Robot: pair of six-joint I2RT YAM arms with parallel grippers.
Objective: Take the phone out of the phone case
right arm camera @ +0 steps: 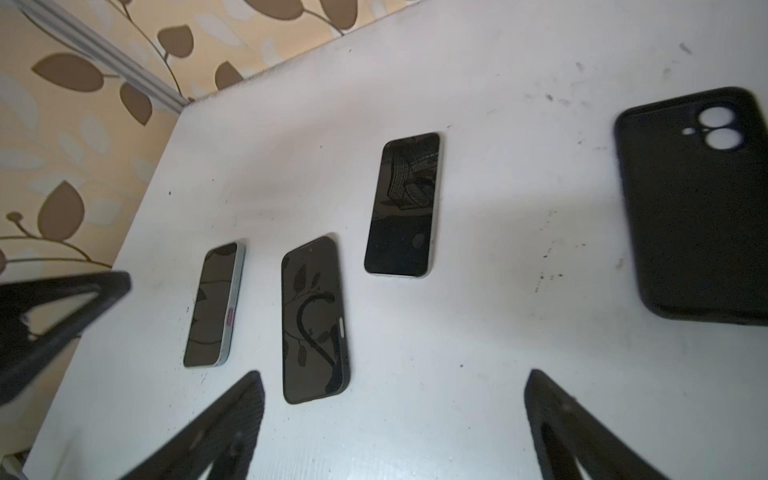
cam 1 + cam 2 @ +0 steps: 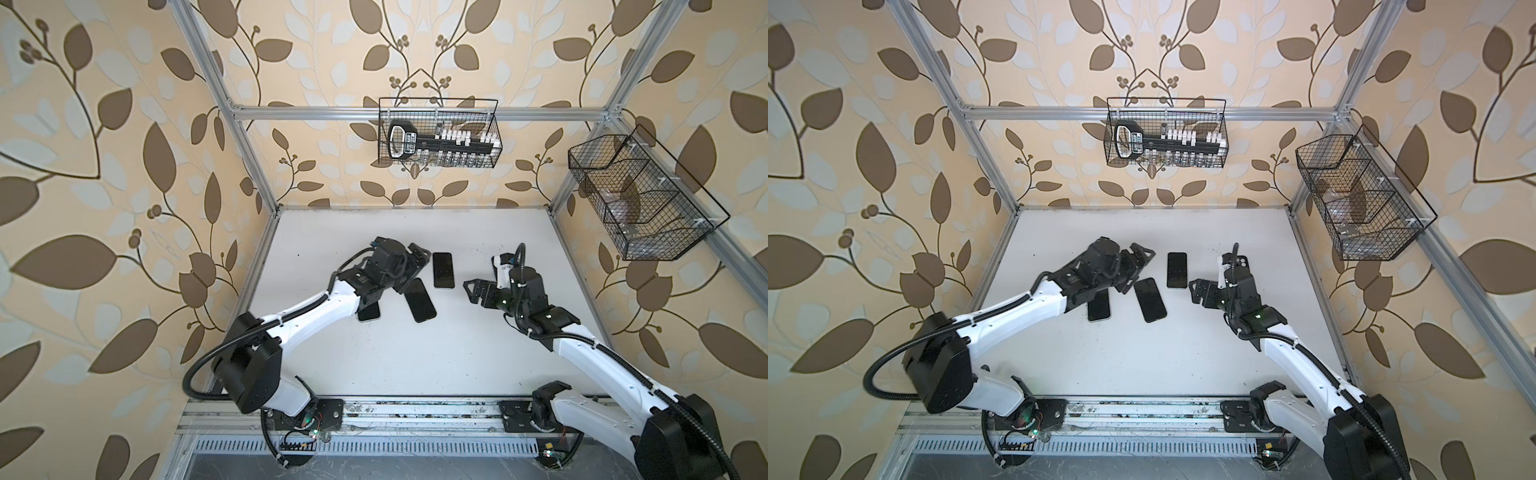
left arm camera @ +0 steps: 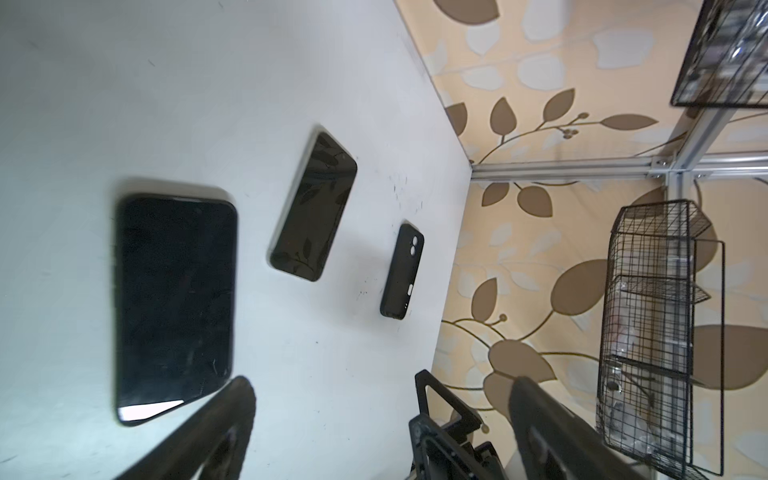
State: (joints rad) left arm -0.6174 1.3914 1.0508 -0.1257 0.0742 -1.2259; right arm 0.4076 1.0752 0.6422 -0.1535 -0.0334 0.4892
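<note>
White tabletop [image 2: 374, 365], shut in by leaf-patterned wallpaper [image 2: 104, 166] and an aluminium frame [image 2: 332, 113], carries everything. Near its middle lies the tilted phone [image 2: 420, 300], dark screen up. Its thick black rim, plainest in the left wrist view, looks like a case around it, though I cannot be sure.

Over the end nearer the back wall hangs the left gripper [image 2: 415, 270], its fingers [image 3: 232, 415] spread wide with nothing between them — released. Just beside it, apart from the tilted one, a straight phone [image 2: 443, 269] lies screen up, square to the table edges. On the other side a third phone [image 2: 369, 312] lies half hidden under the left arm [image 2: 316, 307]; the right wrist view shows its pale green edge.

To the right of the three phones is the right gripper [image 2: 468, 293], pointing at them and touching none, likewise released — only bare table shows between its fingers [image 1: 561, 415].

Well apart, toward the right wall, an empty case [image 1: 698, 208] lies flat, white table showing through its camera holes. In both top views the right arm [image 2: 582, 353] hides most of it.

One wire basket [image 2: 384, 124] hangs on the back rail, holding black and white items. A second basket [image 2: 660, 245] hangs on the right rail.
</note>
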